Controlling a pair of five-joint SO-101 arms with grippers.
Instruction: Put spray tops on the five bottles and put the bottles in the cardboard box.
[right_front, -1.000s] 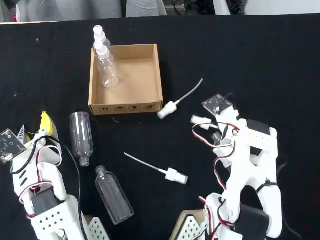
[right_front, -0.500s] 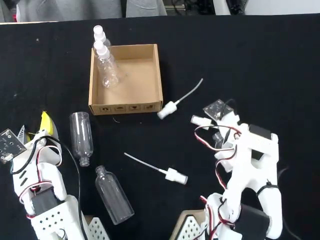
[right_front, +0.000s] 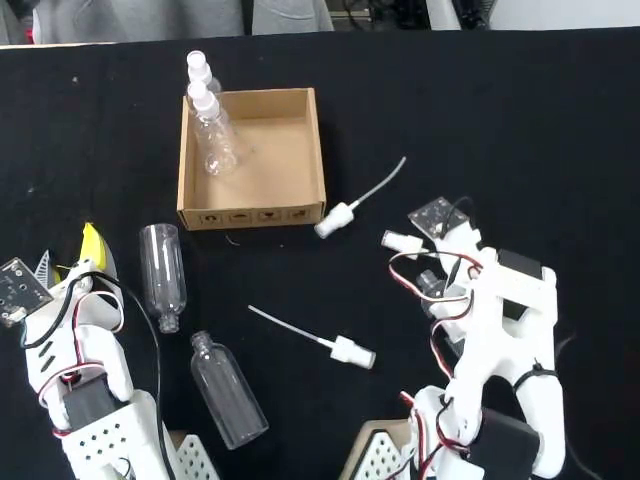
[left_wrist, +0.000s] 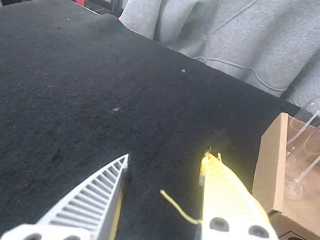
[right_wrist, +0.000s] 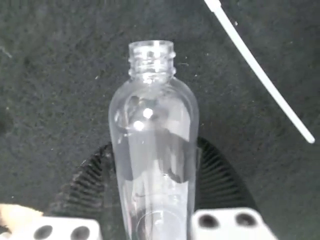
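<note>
Two clear plastic bottles with white spray tops (right_front: 210, 125) stand in the far-left corner of the brown cardboard box (right_front: 250, 215), high view. On the black table (right_front: 520, 120): one uncapped clear plastic bottle (right_front: 162, 275) lies near the box's front-left corner, neck toward the arms. A second uncapped bottle (right_front: 228, 392) lies nearer the arms, neck toward the box. One white spray top with a long dip tube (right_front: 340, 215) sits just off the box's front-right corner. Another tubed spray top (right_front: 352, 351) lies mid-table between the arms. Left arm (right_front: 85, 380) is folded low at the near-left edge, left gripper (right_front: 68, 255) pointing at the far side. Right arm (right_front: 500, 320) is hunched forward, wrist down; a small white part (right_front: 400, 241) lies just beside it, can't tell what. Left wrist view: left gripper (left_wrist: 165, 160) has its jaws spread with nothing between them, over bare table; the box corner (left_wrist: 270, 165) with the bottle bases is off to one side. Right wrist view: right gripper (right_wrist: 154, 145) is closing on the body of an open-necked clear plastic bottle (right_wrist: 152, 115), neck pointing away from the wrist. A white dip tube (right_wrist: 260, 75) lies on the table beside the neck, apart.
</note>
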